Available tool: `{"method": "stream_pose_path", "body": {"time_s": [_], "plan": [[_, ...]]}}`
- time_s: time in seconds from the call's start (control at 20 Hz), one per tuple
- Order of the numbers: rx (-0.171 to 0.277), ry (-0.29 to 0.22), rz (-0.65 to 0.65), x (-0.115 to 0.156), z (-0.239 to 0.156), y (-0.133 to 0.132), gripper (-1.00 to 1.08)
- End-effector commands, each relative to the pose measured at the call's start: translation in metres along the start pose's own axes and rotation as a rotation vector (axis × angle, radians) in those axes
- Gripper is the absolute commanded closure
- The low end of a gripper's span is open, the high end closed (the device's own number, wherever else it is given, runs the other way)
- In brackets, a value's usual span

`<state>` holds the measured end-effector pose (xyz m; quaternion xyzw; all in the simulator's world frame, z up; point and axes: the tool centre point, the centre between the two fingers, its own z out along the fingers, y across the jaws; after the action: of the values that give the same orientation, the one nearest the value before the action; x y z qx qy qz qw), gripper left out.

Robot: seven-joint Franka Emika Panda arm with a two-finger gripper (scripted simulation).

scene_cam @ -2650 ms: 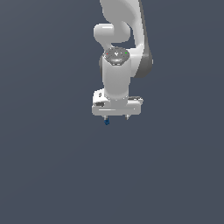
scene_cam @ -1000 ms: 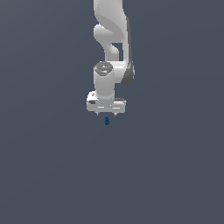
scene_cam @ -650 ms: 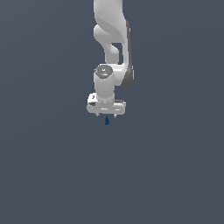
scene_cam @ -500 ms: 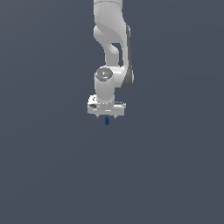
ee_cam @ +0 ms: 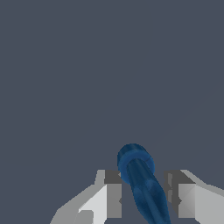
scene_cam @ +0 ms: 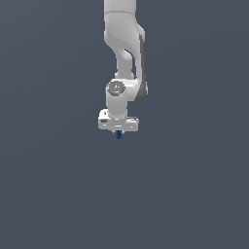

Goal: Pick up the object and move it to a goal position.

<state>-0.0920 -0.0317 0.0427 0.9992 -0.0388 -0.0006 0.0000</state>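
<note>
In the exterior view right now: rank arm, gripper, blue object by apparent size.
1. Arm, by far the largest.
2. Gripper, the wide white block under the wrist.
3. Blue object, a speck poking out below the gripper.

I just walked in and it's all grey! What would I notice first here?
The big white robot arm hanging down the middle of the exterior view, alone against plain dark grey. Right under its gripper peeks a tiny dark-blue object. In the wrist view that blue object looks long and rounded, sitting between the two grey fingers.
</note>
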Motion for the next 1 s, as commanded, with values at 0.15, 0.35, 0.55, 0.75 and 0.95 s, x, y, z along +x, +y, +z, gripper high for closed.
{"method": "stream_pose_path", "body": {"time_s": [0.15, 0.35, 0.55, 0.75, 0.95], "plan": [[0.0, 0.001, 0.0, 0.0, 0.0, 0.0, 1.08], [0.0, 0.001, 0.0, 0.0, 0.0, 0.0, 1.08], [0.0, 0.001, 0.0, -0.001, -0.001, -0.003, 1.08], [0.0, 0.001, 0.0, -0.007, -0.004, -0.016, 1.08], [0.0, 0.001, 0.0, -0.016, -0.011, -0.039, 1.08]]}}
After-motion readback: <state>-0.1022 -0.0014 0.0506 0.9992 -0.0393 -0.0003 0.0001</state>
